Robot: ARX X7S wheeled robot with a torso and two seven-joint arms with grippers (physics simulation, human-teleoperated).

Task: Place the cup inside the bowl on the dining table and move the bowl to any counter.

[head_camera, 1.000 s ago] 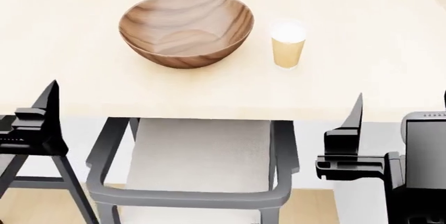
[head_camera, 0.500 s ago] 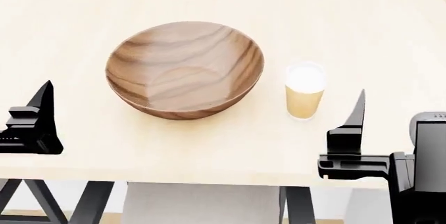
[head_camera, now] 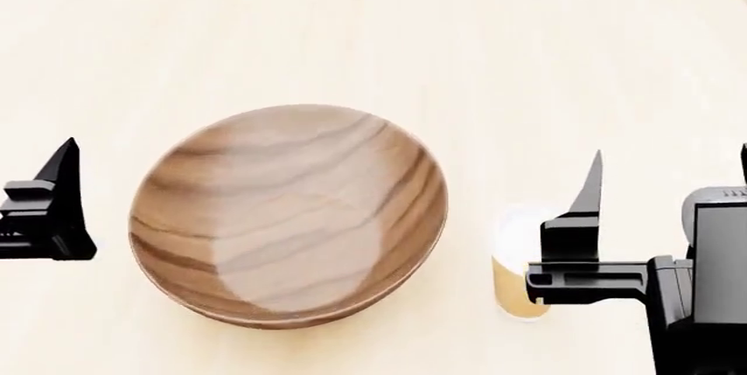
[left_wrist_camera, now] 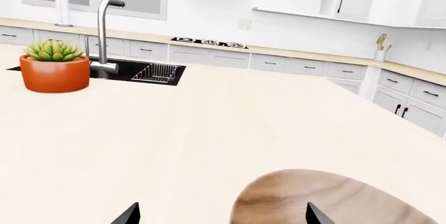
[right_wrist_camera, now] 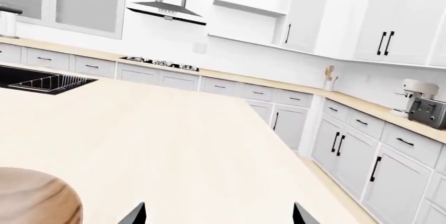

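Overhead, the head view shows the bowl [head_camera: 289,215] resting on the dining table [head_camera: 350,34], between the left gripper [head_camera: 41,209] and the right gripper [head_camera: 653,218], with the cup [head_camera: 513,257] upright just inboard of the right gripper and apart from the bowl. From the left wrist view, the left gripper's fingertips [left_wrist_camera: 129,214] stand wide apart holding nothing, the bowl just ahead beside one tip and a potted plant [left_wrist_camera: 54,66] far beyond. From the right wrist view, the right gripper's fingertips [right_wrist_camera: 135,214] are likewise spread wide and empty, the bowl's rim off to the side.
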